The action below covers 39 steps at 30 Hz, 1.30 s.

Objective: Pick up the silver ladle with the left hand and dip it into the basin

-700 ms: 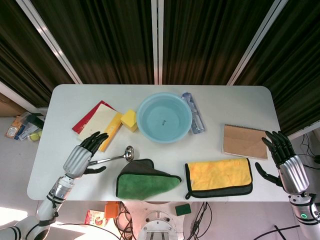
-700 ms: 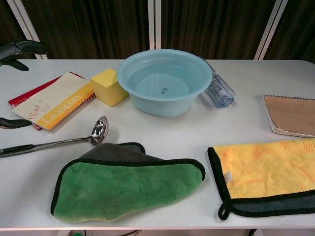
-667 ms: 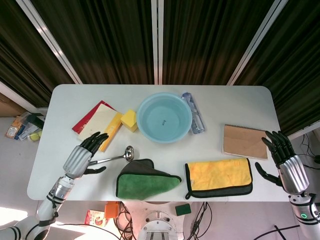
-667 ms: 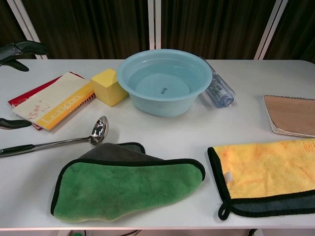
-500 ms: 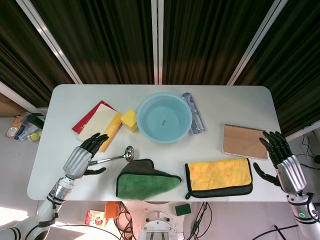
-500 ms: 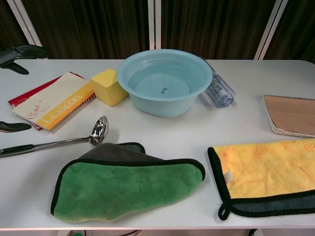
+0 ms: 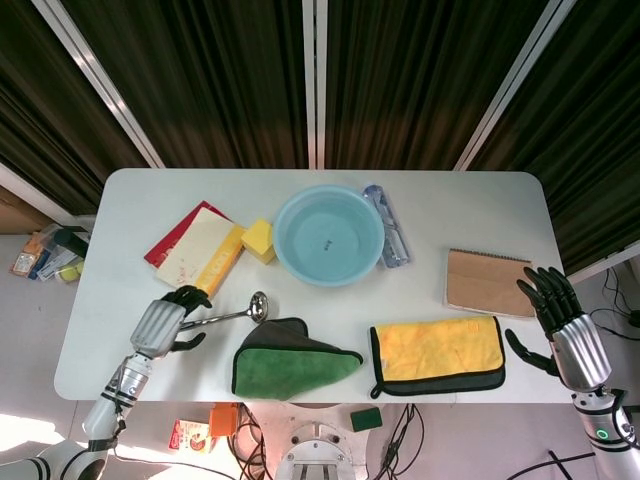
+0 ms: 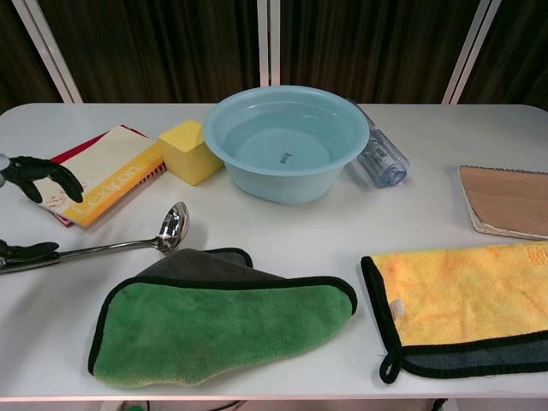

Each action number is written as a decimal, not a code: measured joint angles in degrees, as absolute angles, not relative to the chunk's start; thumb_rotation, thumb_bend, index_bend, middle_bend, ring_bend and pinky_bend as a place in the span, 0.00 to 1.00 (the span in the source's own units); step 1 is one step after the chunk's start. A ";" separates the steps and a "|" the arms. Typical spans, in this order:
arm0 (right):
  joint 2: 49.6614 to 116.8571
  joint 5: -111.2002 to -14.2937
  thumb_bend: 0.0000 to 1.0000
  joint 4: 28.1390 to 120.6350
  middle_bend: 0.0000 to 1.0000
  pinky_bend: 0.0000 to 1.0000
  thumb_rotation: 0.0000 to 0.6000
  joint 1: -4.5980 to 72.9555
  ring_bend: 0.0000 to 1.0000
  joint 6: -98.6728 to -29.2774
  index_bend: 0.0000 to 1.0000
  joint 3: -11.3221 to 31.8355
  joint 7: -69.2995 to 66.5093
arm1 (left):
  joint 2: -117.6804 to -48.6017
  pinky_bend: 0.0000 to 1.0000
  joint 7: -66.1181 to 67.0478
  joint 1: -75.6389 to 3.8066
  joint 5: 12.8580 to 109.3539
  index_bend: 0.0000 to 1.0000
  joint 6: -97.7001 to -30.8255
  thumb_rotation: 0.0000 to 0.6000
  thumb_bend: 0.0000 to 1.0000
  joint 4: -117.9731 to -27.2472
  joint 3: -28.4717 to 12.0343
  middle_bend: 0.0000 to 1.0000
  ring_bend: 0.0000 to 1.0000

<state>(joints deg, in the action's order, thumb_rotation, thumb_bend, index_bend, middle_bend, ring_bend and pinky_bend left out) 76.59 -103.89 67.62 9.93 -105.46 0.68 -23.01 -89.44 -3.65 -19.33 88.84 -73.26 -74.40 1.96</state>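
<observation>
head view: left hand (image 7: 166,322) over ladle (image 7: 226,315)

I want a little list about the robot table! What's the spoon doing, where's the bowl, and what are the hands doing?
ladle: lying flat on the table, bowl end beside the green cloth
basin: behind the ladle, upright
left robot hand: at the ladle's handle, fingers curled over it, grip unclear
right robot hand: open, off the table's right edge, holding nothing

Silver ladle (image 8: 128,242) lies flat near water-filled pale-blue basin (image 8: 287,141).
</observation>
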 measured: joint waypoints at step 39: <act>76.47 -102.08 0.34 66.85 0.00 0.00 1.00 9.74 0.00 -105.38 0.00 1.63 -24.16 | -101.43 0.34 7.66 -20.19 82.05 0.48 -67.05 0.94 0.33 -60.21 -1.23 0.31 0.20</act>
<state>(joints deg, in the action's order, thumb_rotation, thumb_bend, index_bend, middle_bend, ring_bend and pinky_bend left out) 76.47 -102.08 66.85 9.74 -105.38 1.63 -24.16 -101.43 7.66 -20.19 82.05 -67.05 -60.21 -1.23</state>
